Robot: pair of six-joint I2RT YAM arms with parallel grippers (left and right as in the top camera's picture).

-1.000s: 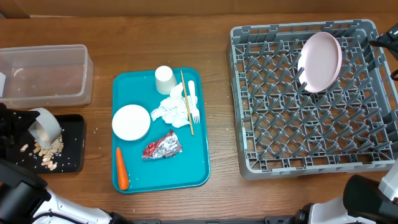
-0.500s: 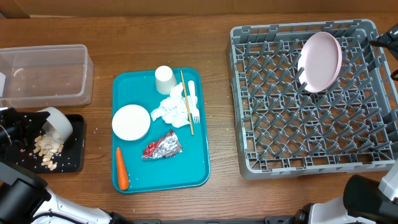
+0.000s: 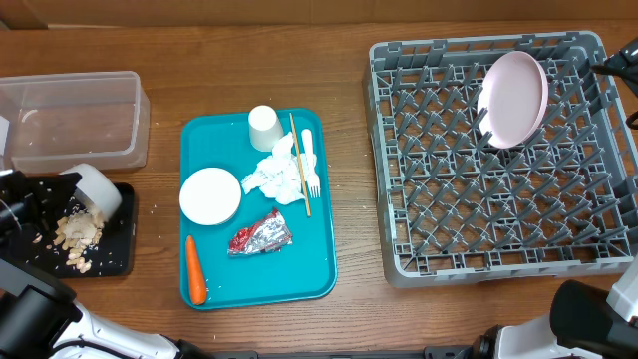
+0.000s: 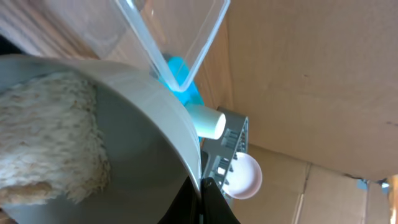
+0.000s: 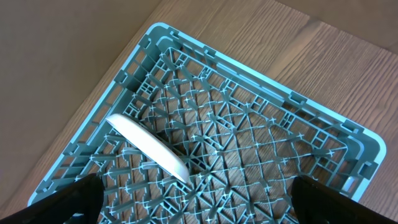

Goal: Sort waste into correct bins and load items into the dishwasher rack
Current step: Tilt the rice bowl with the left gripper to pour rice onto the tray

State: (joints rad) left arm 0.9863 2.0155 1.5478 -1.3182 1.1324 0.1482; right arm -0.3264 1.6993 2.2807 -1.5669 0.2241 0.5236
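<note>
Swung tipped bowl (image 3: pixel 98 189) rightward over black tray (image 3: pixel 122 251) since 1 second ago, nuts (image 3: pixel 78 231) heaped beneath. Clamps left gripper (image 3: pixel 54 194) tight on its rim. Holds right gripper (image 5: pixel 198 182) spread wide, empty, above rack (image 3: pixel 383 150). Counted: 1 plate (image 3: pixel 514 98) upright in rack; 1 second bowl (image 3: pixel 210 195), 1 cup (image 3: pixel 262 128), 1 fork (image 3: pixel 310 165), 1 stick (image 3: pixel 299 165), 1 napkin (image 3: pixel 271 178), 1 wrapper (image 3: pixel 260 235), 1 carrot (image 3: pixel 195 270) on teal tray (image 3: pixel 259 279); 1 clear tub (image 3: pixel 70 120).

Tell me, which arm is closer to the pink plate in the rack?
Right. The right arm hovers just beside the plate at the rack's edge; the left arm is far across the table, holding a small bowl over the black tray.
</note>
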